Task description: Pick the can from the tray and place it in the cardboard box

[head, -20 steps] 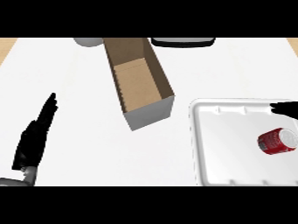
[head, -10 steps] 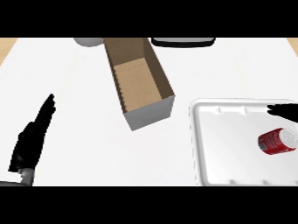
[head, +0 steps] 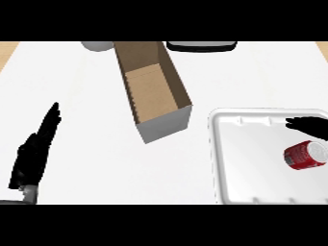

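One red can lay on its side in the white tray at the near right of the worktop. Just beyond it, the right hand hung with fingers spread wide, holding nothing. Left of the tray stood the open box. Near left, the left hand rested, fingers straight.

Open counter is left betw. the cardboard box and the left hand. A narrow gap is seen betw. box and tray. The can is approached from above unblocked; the right hand is held just beside it.
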### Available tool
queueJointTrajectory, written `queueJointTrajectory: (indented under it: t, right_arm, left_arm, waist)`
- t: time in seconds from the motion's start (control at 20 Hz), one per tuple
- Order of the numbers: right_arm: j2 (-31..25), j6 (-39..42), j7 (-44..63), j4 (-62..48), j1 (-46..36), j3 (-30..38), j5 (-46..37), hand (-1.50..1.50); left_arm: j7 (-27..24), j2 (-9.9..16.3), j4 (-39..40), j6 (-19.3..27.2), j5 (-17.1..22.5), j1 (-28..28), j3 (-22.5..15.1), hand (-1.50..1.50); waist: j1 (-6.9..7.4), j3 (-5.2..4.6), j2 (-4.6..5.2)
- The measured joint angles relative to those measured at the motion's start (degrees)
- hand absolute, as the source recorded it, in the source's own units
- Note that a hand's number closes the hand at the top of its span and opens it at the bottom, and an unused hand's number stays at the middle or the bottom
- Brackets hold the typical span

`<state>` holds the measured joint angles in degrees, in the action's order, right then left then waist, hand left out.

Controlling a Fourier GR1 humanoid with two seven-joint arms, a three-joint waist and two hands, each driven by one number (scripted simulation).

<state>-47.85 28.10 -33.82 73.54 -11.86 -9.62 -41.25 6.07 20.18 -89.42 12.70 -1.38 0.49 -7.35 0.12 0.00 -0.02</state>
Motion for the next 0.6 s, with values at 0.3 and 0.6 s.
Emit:
queueJointTrajectory:
  t: [0.3,0.6]
  right_arm:
    - [1.8,-0.3,-1.3,-1.6,-0.3,1.9,-2.6,-1.5]
    - [4.8,-0.8,-1.4,-3.2,-0.7,2.3,-5.3,-1.5]
  left_arm:
    - [0.6,-1.7,-0.3,-1.3,-1.8,0.0,1.3,0.0]
    - [-0.9,-2.9,0.5,-2.9,-2.9,0.4,3.0,0.0]
  waist:
    - [0.04,0.01,0.01]
    - [0.06,-0.01,0.02]
